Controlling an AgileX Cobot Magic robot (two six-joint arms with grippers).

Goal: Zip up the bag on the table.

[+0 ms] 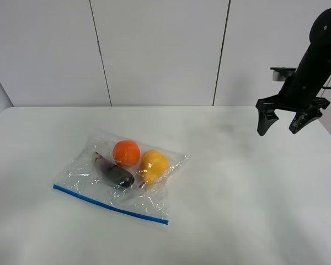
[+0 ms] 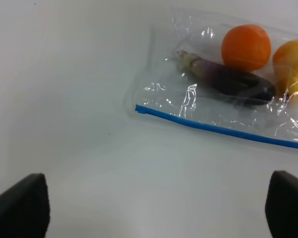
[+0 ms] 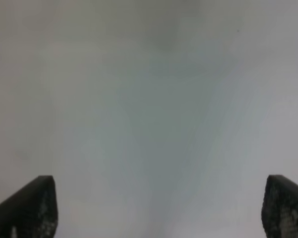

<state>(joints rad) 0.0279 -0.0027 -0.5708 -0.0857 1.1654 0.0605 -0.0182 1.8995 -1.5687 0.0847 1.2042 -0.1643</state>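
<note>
The bag (image 1: 121, 176) lies flat on the table (image 1: 237, 199), left of centre, a clear crinkly pouch with a blue zip strip (image 1: 110, 205) along its near edge. An orange fruit (image 1: 126, 152), a yellow fruit (image 1: 154, 165) and a dark purple vegetable (image 1: 115, 171) show through it. My right gripper (image 1: 282, 122) hangs open above the table's far right, well away from the bag. The left arm is outside the high view. Its wrist view shows the left gripper (image 2: 156, 210) open over bare table, with the bag (image 2: 223, 99) and zip strip (image 2: 218, 129) ahead of its fingertips.
White wall panels (image 1: 160, 49) rise behind the table's far edge. The right wrist view holds only bare tabletop (image 3: 149, 99) between two dark fingertips (image 3: 32, 206).
</note>
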